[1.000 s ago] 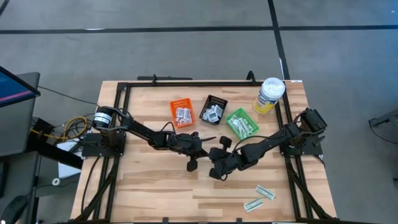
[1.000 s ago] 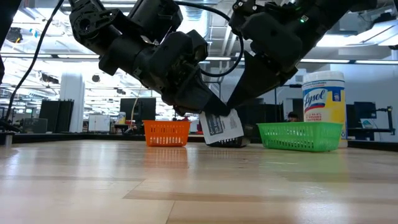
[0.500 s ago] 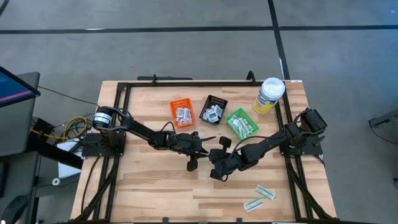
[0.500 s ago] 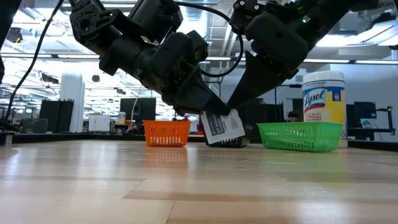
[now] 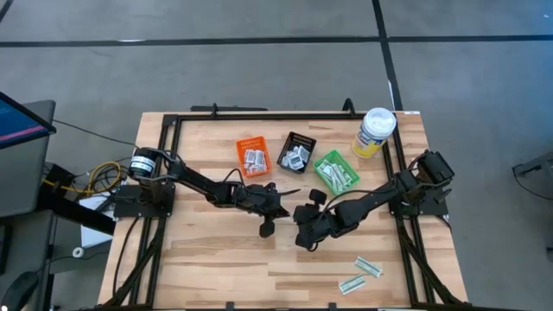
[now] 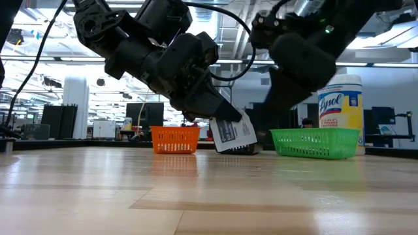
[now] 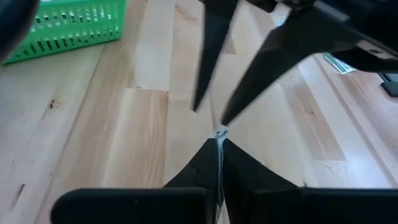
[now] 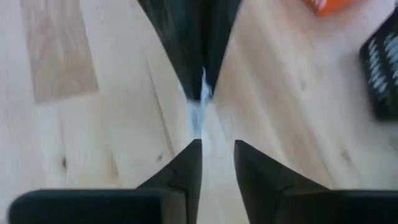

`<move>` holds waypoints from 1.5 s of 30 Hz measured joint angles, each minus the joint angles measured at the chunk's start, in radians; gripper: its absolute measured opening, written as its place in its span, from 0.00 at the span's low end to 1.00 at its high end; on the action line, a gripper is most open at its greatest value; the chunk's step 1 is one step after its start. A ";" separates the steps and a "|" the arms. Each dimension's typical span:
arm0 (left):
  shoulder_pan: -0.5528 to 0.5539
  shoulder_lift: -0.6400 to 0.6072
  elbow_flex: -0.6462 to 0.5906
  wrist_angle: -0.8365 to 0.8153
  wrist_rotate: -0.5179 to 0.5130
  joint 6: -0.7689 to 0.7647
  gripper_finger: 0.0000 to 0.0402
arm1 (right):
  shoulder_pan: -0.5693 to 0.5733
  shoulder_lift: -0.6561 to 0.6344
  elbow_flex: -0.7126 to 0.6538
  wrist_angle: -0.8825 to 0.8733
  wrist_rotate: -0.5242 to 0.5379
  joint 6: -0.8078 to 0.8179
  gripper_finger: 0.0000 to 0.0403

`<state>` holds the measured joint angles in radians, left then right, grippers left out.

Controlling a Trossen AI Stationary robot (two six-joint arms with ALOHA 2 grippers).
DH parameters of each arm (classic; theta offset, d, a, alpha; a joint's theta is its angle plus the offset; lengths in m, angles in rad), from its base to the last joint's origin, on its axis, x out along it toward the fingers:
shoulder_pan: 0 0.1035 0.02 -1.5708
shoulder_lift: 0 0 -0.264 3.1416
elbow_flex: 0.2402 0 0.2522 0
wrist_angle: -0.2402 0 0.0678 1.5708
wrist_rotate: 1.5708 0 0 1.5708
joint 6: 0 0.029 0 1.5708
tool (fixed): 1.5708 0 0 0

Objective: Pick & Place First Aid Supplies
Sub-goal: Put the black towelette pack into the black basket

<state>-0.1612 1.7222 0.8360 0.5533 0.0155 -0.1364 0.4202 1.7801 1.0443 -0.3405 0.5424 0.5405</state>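
From above, the left gripper (image 5: 278,210) and the right gripper (image 5: 300,213) met nose to nose at the middle of the desk (image 5: 207,259), just in front of the orange bin (image 5: 252,156), black bin (image 5: 298,152) and green bin (image 5: 336,172), each already holding packets. Two pale-green strips (image 5: 363,274) lay unsorted near the right front corner, and the yellow canister (image 5: 375,131) stood at the back right. The meeting looked like a handover, but the packet itself was too small to make out there.

At desk height, a white printed packet (image 6: 232,133) hung tilted under the left gripper, clear of the wood; it partly hid the black bin behind it.

The left wrist camera showed its own fingers pinched tight on the packet's thin edge (image 7: 219,155), the other arm's fingers standing apart just beyond.

The right wrist camera showed its fingers (image 8: 189,163) parted, with the packet's edge (image 8: 200,111) held by the opposite gripper and not reaching into its gap. Print was unreadable edge-on.
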 joint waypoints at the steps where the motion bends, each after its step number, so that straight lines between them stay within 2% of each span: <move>1: 0.000 0.000 0.000 0.000 0.000 0.000 0.02 | 0.000 0.000 0.000 -0.019 -0.011 0.017 0.22; 5: 0.011 0.000 0.000 0.009 -0.085 0.013 0.03 | -0.002 0.000 0.000 -0.061 -0.114 0.082 0.26; 8: 0.041 0.000 0.000 0.087 -0.167 0.073 0.03 | -0.002 0.000 0.000 -0.058 -0.183 0.089 0.28; 14: 0.163 -0.001 0.001 0.337 -0.181 0.209 0.03 | -0.003 0.000 0.000 -0.046 -0.190 0.089 0.28; 18: 0.287 -0.001 0.001 0.344 -0.185 0.186 0.03 | -0.003 0.000 0.000 -0.041 -0.190 0.081 0.28; 20: 0.341 -0.001 0.001 0.345 -0.164 0.152 0.03 | -0.003 0.000 0.000 -0.041 -0.190 0.081 0.28; 27: 0.441 0.010 0.001 0.350 0.063 0.048 0.04 | -0.009 0.000 0.000 -0.041 -0.186 0.078 0.28; 32: 0.436 0.088 0.016 0.389 0.074 0.049 0.04 | -0.031 0.000 0.000 -0.040 -0.188 0.078 0.28; 37: 0.439 0.186 0.099 0.413 0.071 0.042 0.06 | -0.057 0.000 0.000 -0.040 -0.207 0.079 0.28; 42: 0.438 0.238 0.141 0.407 0.071 0.012 0.16 | -0.071 0.000 0.000 -0.040 -0.253 0.080 0.28; 45: 0.443 0.238 0.140 0.397 0.031 -0.005 0.24 | -0.070 0.000 0.000 -0.040 -0.258 0.079 0.28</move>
<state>0.2819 1.9602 0.9764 0.9506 0.0468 -0.1415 0.3504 1.7805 1.0439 -0.3805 0.2848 0.6200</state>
